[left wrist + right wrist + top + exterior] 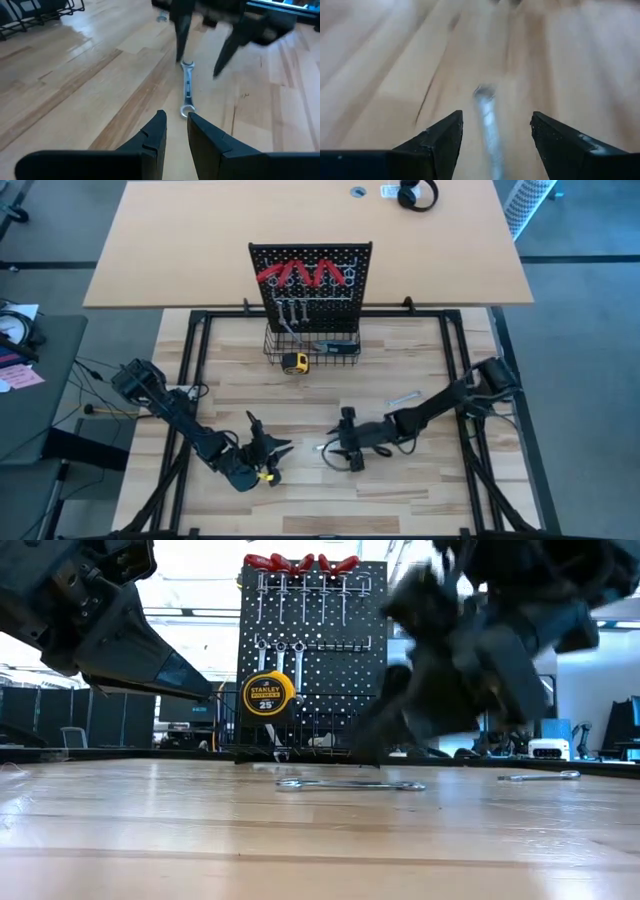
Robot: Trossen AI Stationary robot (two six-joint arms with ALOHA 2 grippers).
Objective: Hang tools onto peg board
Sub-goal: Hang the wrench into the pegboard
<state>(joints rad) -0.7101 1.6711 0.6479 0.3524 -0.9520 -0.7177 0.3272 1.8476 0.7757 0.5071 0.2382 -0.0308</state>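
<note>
From above, the peg board (310, 280) stands at the bench's (230, 370) far edge, red-handled tools (298, 274) hung along its top. Level view: a wrench (350, 784) lies flat on the wood. The left pincer (176, 131), fingers narrowly apart and empty, points at it. The right pincer (496, 135) spreads wide astride the wrench, gripping nothing.

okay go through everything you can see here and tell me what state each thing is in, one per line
Wrench: flat on the table between both claws, not held.
Second wrench: flat on the table, apart.
Right claw: open, straddling the first wrench.
Left claw: narrow gap, empty.
Peg board: upright, red-handled tools hung.
Tape measure: by the basket.
</note>
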